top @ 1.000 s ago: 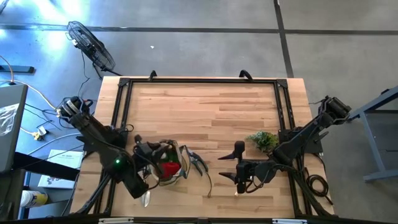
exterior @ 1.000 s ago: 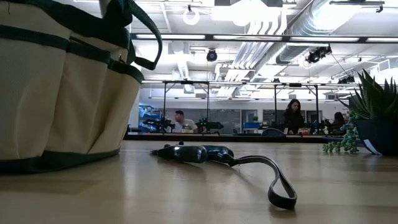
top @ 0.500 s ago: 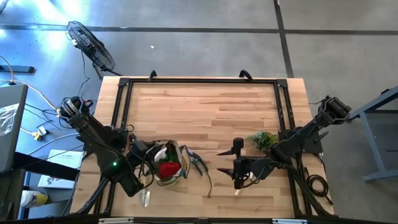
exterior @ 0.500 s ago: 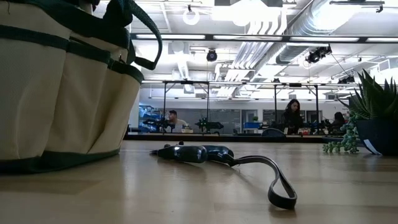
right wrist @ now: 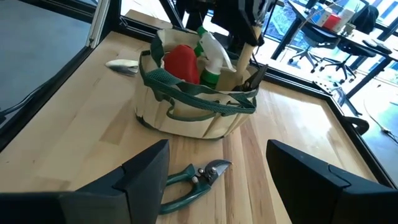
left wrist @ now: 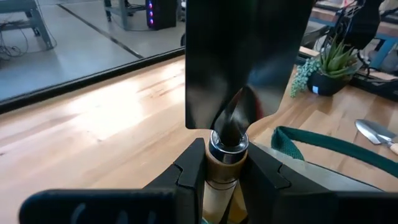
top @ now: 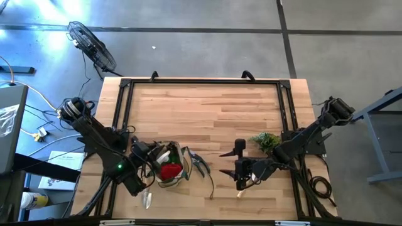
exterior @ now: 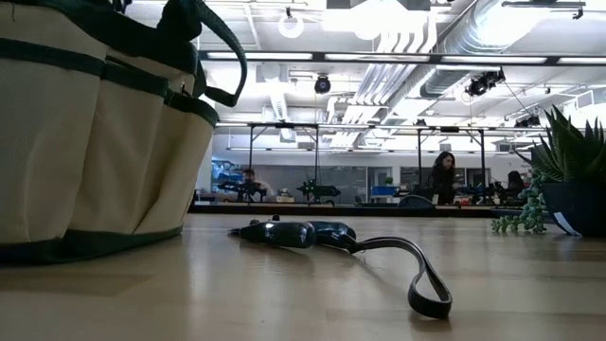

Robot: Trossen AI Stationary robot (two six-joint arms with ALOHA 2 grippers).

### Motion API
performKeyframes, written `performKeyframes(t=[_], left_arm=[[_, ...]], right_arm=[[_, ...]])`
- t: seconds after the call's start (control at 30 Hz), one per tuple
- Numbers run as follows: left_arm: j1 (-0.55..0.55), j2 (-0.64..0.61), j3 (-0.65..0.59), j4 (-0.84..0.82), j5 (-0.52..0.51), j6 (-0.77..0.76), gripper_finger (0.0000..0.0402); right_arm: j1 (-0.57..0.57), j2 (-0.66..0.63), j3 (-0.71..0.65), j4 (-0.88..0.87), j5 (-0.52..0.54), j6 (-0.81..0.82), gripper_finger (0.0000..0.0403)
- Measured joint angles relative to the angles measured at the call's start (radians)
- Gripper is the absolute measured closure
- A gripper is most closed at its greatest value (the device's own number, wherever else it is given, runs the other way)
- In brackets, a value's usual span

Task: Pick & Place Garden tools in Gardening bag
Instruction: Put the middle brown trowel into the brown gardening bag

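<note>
The tan gardening bag (top: 171,167) with green trim stands at the table's near left. A red cloth item (right wrist: 181,63) and a bright green item (right wrist: 208,65) stick out of it. My left gripper (left wrist: 222,165) hovers at the bag's left rim (left wrist: 323,146), shut on a wooden-handled trowel with a dark blade (left wrist: 245,59). Green-handled pruners (top: 200,164) lie flat on the table, right of the bag. My right gripper (right wrist: 233,180) stands open a little right of the pruners (right wrist: 193,180), pointing at the bag. My left gripper pinches the trowel's wooden handle just behind its metal collar (left wrist: 221,177) between its two fingers. The handle hangs down below the fingers into the bag, across them. The blade stands up above the fingers, pointing upward. Whether the handle touches the bag I cannot tell.
One loose trowel (top: 146,199) lies near the table's near edge, left of the bag. Another trowel (left wrist: 374,130) lies under my right arm. A potted plant sprig (top: 266,141) stands right of centre. The table's far half (top: 201,107) is bare wood inside a black frame.
My left gripper has sunk toward the bag with the trowel, rolling a little as it went. Its grip has not changed. The bag and the pruners have stayed put.
</note>
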State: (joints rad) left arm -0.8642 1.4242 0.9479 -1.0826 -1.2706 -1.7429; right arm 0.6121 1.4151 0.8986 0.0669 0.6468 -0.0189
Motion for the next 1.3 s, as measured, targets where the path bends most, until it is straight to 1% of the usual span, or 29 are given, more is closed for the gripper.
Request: performKeyframes(t=[0.13,0.3,0.4,0.73,0.8,0.87,0.97,1.2,1.3], left_arm=[[0.000,0.000,-0.046,0.101,-0.001,0.029,0.0337],[0.000,0.000,-0.105,0.301,0.003,0.156,0.0337],[0.001,0.001,-0.128,0.367,0.014,0.207,0.0337],[0.009,0.000,-0.132,0.378,0.046,0.273,0.0337],[0.026,-0.001,-0.132,0.381,0.068,0.295,0.0337],[0.048,0.000,-0.132,0.379,0.118,0.320,0.0337],[0.088,0.011,-0.129,0.409,0.162,0.351,0.0337],[0.098,0.016,-0.129,0.459,0.170,0.423,0.0337],[0.098,0.016,-0.130,0.456,0.190,0.423,0.0316]], right_arm=[[0.000,0.000,0.000,0.001,0.000,0.000,0.0144],[0.000,0.000,0.000,0.005,0.000,0.000,0.0144],[0.000,0.000,0.000,0.009,0.000,0.000,0.0144],[0.000,0.000,0.000,0.020,-0.003,0.015,0.0144],[0.000,0.000,0.000,0.020,-0.008,0.016,0.0144],[0.000,0.000,0.000,0.021,-0.026,0.019,0.0144],[0.000,0.000,0.000,0.028,-0.030,0.019,0.0144],[0.000,0.000,0.000,0.027,-0.030,0.019,0.0144],[0.000,0.000,0.000,0.027,-0.029,0.018,0.0144]])
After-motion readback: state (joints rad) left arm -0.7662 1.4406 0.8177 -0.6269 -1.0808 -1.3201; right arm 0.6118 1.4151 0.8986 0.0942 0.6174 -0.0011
